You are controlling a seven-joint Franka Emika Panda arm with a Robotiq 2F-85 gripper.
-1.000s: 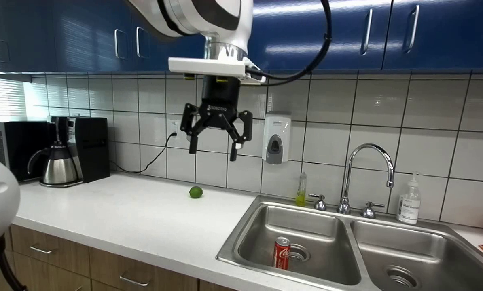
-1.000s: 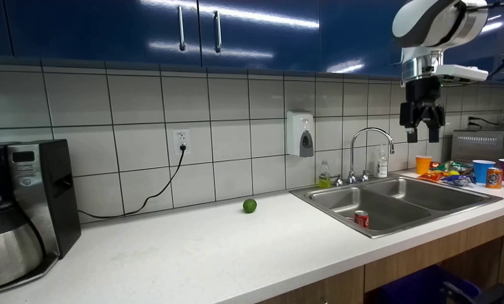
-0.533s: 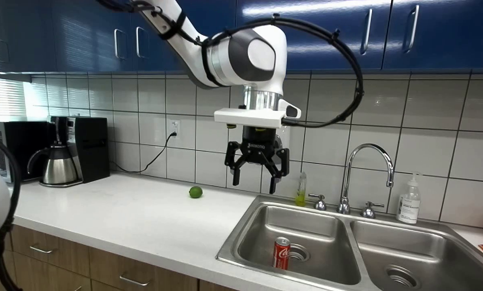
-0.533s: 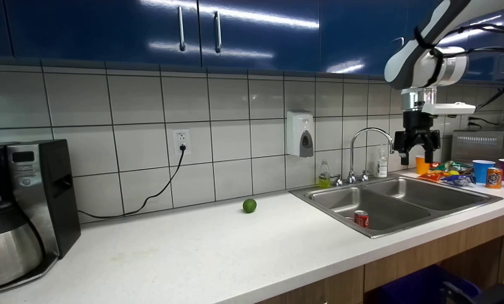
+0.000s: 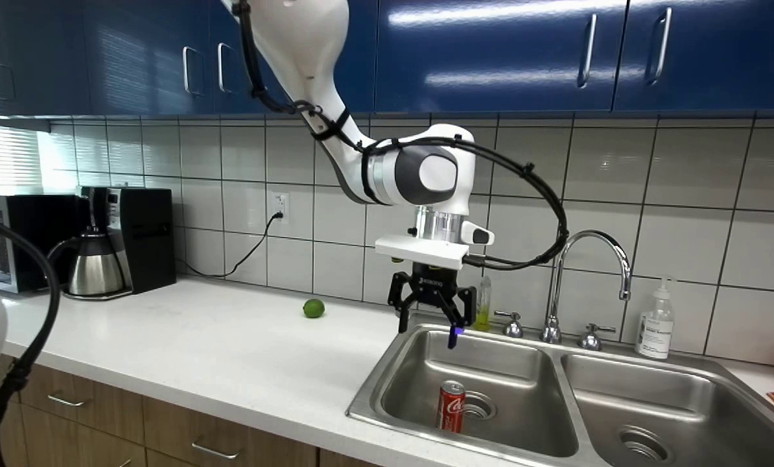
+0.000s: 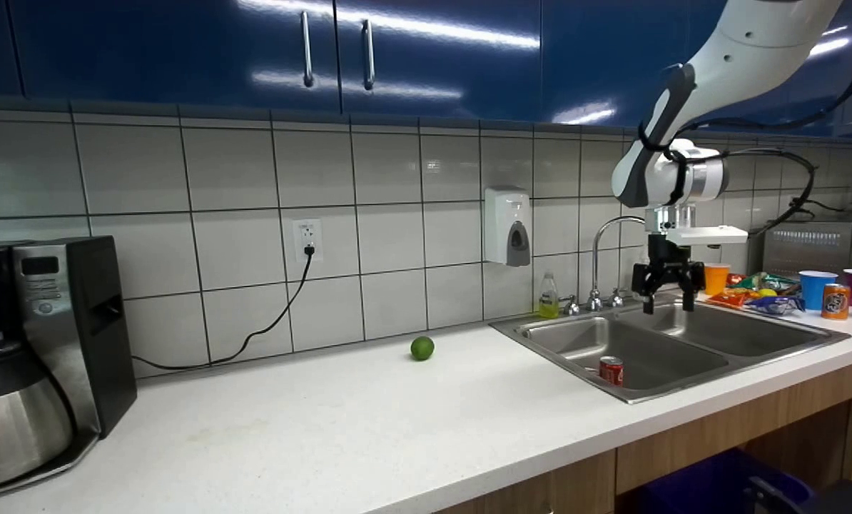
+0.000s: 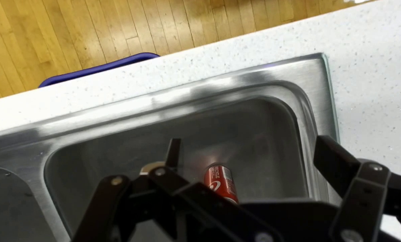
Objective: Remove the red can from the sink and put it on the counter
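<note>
In an exterior view, see the gripper [image 5: 427,334] spread wide above the sink [image 5: 387,370]; find the red can [image 5: 452,407] lower down, upright near the drain [image 5: 481,407], in the bowl on the side of the coffee maker [image 5: 142,240]. Note a green ball [image 5: 314,308] near the back edge of the worktop [image 5: 231,337]. In an exterior view, find the can again, well apart from the gripper, with its base hidden behind the sink rim along the front edge; past the sink, pick out an orange cup [image 6: 716,278] and snack bags [image 6: 776,305]. In the wrist view, look down between spread fingers [image 7: 335,158] on the can, partly covered by the gripper; follow the front edge slanting across the top, with a blue bin [image 7: 99,68] and wooden floor [image 7: 96,23] beyond.
</note>
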